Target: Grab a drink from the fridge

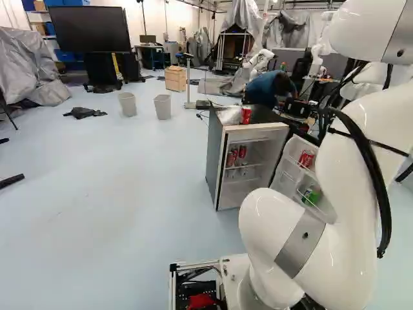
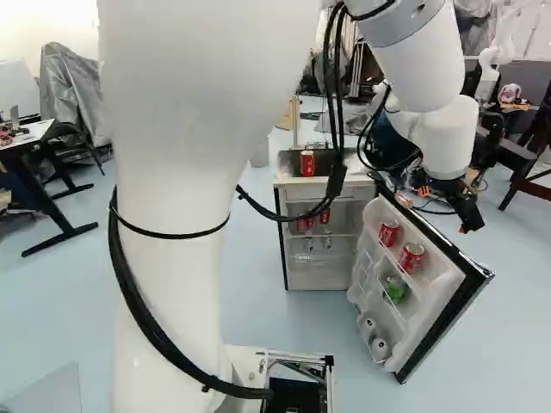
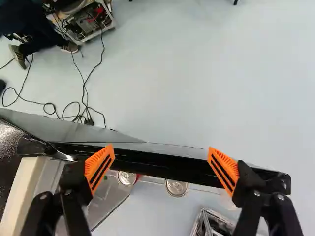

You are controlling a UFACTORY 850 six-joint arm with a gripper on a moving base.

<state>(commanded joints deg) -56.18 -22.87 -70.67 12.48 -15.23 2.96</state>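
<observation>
Our jaws (image 3: 160, 150) are spread wide, gripping nothing, above the open fridge door (image 3: 152, 163), its top edge running crosswise from one side of the jaws to the other. The drinks, two upright red cans (image 2: 412, 255), sit below the jaws on the door's inner side, long axes rising toward us. We judge we should shift inward past that edge before lowering over one.

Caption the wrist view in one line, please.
Open gripper above the black edge of the fridge door, two can tops beside it.
</observation>
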